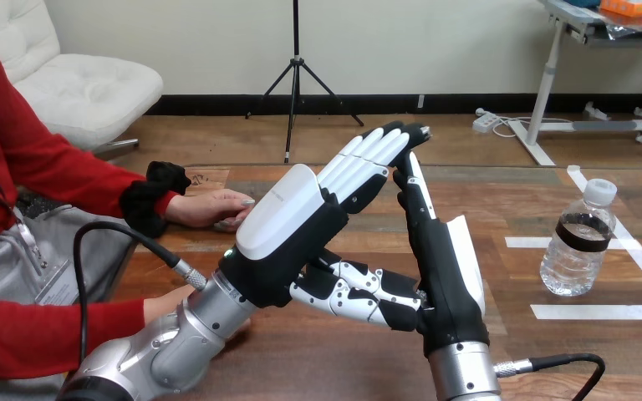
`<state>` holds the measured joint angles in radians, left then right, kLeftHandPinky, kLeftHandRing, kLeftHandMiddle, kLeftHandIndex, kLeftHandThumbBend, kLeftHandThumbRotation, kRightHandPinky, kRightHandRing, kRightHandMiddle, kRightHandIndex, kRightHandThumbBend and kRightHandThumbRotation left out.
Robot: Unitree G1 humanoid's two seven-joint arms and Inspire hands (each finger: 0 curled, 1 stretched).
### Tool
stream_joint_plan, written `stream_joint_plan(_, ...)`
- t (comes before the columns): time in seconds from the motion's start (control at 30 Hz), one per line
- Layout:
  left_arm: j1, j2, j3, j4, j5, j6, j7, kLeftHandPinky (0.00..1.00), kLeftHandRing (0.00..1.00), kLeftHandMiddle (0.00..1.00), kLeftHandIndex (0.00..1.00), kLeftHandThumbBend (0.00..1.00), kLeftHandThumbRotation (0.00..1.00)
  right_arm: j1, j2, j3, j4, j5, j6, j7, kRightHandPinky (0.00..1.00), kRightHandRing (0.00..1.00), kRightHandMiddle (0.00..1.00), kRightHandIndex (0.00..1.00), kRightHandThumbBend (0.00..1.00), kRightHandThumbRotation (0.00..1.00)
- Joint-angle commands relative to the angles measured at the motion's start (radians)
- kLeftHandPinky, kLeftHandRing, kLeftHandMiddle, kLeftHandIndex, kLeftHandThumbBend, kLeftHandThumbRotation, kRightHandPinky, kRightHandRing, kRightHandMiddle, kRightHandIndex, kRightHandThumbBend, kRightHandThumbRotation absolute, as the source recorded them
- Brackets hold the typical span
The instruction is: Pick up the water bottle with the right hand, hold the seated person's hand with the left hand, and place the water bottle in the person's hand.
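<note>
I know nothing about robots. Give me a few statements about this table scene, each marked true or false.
1. The bottle stands upright on the table. True.
2. The right hand holds the bottle. False: its fingers are straight, and the bottle stands apart, off to its side.
3. The left hand grips the person's hand. False: its fingers are straight, curled round nothing; the person's hand lies on the table.
4. The bottle's cap is on. True.
</note>
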<state>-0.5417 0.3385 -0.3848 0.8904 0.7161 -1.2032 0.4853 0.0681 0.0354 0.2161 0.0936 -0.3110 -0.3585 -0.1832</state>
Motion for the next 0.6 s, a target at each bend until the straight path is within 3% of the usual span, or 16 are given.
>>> stream_joint_plan(0.0, -0.023, 0.023, 0.041, -0.013, 0.002, 0.015, 0.041, 1.00, 1.00, 1.00, 1.00, 1.00, 0.77, -0.021, -0.014, -0.024, -0.070, 0.008, 0.005, 0.006, 1.00, 1.00, 1.00, 1.00, 1.00, 0.35)
stream_joint_plan(0.37, -0.017, 0.048, 0.048, -0.002, -0.018, 0.042, 0.019, 1.00, 1.00, 1.00, 1.00, 1.00, 0.77, 0.032, -0.054, -0.086, -0.121, 0.024, -0.014, 0.004, 1.00, 1.00, 1.00, 1.00, 1.00, 0.38)
stream_joint_plan(0.47, -0.014, 0.054, 0.052, -0.005, -0.022, 0.049, 0.019, 1.00, 1.00, 1.00, 1.00, 1.00, 0.76, 0.046, -0.069, -0.106, -0.133, -0.006, -0.001, -0.018, 0.99, 1.00, 1.00, 1.00, 1.00, 0.39)
stream_joint_plan(0.57, -0.009, 0.059, 0.055, -0.010, -0.029, 0.057, 0.016, 1.00, 1.00, 1.00, 1.00, 1.00, 0.76, 0.056, -0.080, -0.124, -0.128, 0.023, -0.024, -0.007, 0.97, 1.00, 1.00, 1.00, 1.00, 0.41)
